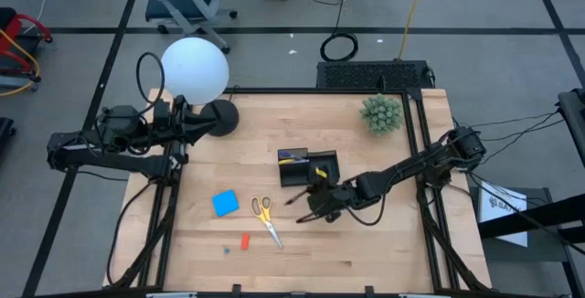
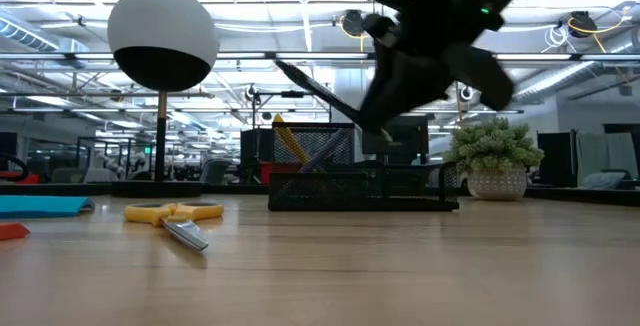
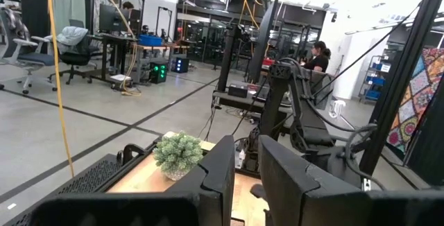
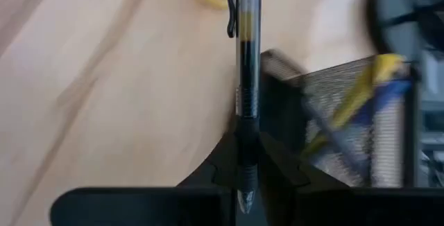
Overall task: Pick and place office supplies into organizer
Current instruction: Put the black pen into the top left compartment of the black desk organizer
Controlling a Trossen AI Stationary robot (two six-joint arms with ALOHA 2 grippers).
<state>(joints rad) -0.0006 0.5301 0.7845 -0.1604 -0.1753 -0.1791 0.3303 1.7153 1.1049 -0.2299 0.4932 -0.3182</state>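
Note:
My right gripper (image 1: 317, 197) hovers just near of the black mesh organizer (image 1: 307, 166), shut on a black pen (image 1: 297, 199). In the low view the pen (image 2: 320, 91) slants above the organizer (image 2: 360, 181), which holds a yellow pen (image 2: 289, 142) and a blue one (image 4: 326, 132). Yellow-handled scissors (image 1: 265, 218), a blue square pad (image 1: 226, 203) and a small red piece (image 1: 245, 240) lie flat on the table to the left. My left gripper (image 3: 248, 177) waits by the lamp at the table's left edge, its fingers a narrow gap apart. My right gripper pinches the black pen between its two fingers near the pen's lower end (image 4: 246, 158). The pen stands at a steep angle across the fingers and sticks out ahead of them toward the table's left, clip end (image 4: 233, 18) farthest out. It is lifted clear and tilted, free end (image 2: 285, 68) highest.
A lamp with a white globe (image 1: 195, 68) and a round black base (image 1: 222, 117) stands at the far left. A green spiky plant (image 1: 381, 113) sits at the far right. A tiny blue bit (image 1: 226, 250) lies near the red piece. Bare wood spreads along the near edge.

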